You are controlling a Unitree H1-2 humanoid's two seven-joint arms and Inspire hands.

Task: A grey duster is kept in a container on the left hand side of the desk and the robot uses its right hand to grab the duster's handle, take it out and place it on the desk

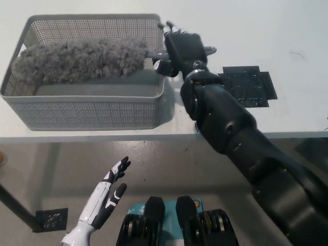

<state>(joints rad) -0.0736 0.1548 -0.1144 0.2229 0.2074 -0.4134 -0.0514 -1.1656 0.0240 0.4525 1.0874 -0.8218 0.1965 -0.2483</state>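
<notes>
The grey fluffy duster (77, 59) lies lengthwise in the grey mesh basket (87, 110) at the desk's left. Its handle (154, 53) crosses the basket's right rim, and the ring end (210, 49) sticks out past my hand. My black right hand (180, 47) lies over the handle just right of the rim. Its fingers (169, 26) stretch toward the far side and the thumb sits below the handle, so the hand is open. My white left hand (106, 197) rests open below the desk's front edge at lower left.
A black flat patch (248, 84) lies on the white desk (246, 25) to the right of my arm. The desk's front edge (102, 134) runs across the middle. A small dark patch (51, 219) lies on the floor at lower left.
</notes>
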